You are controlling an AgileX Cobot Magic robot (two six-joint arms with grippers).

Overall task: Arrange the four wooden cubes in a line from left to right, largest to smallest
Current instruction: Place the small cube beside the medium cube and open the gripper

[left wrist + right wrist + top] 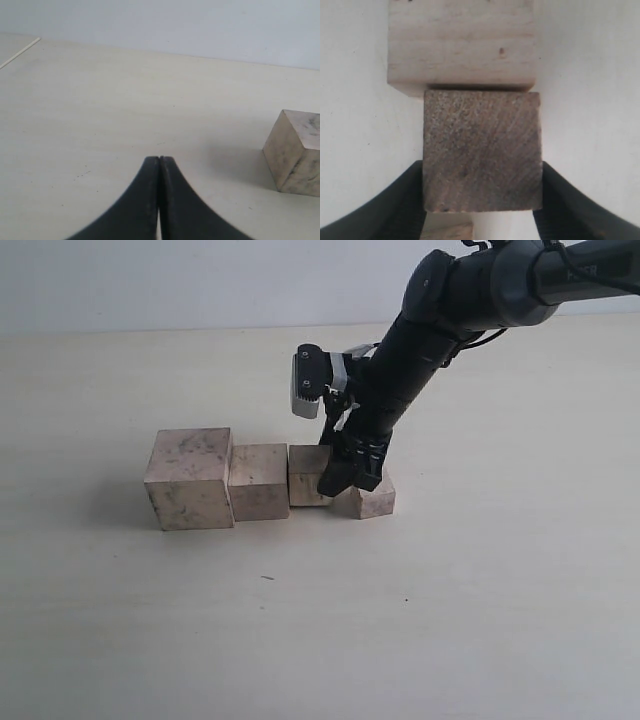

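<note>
Table (480, 620), pale and wide, takes up most of every feed I have. From the right of the exterior view the black right arm (420, 350) slants down over it to a row of blocks. At the left end stands the largest cube (190, 478), and the second cube (259, 481) touches its right face. The third cube (306, 473) is just beside that. The smallest cube (370, 502) is at the right end, turned a little out of square and set slightly nearer the camera than the rest. On the right wrist feed I see the third cube's darker top face, with one edge against the second cube. The right gripper (348, 483) is down on the third cube with its jaws partway apart and a finger (395, 205) pressed to each side of the block, so I read it as gripped. Whether the block rests on the table or is lifted just clear I cannot tell. The left gripper (159, 161) is outside the exterior view. Its wrist feed shows the fingertips (150, 172) pressed together with nothing between them, well above the table. One cube (295, 152) stands well apart from it, and I cannot tell which one it is.
</note>
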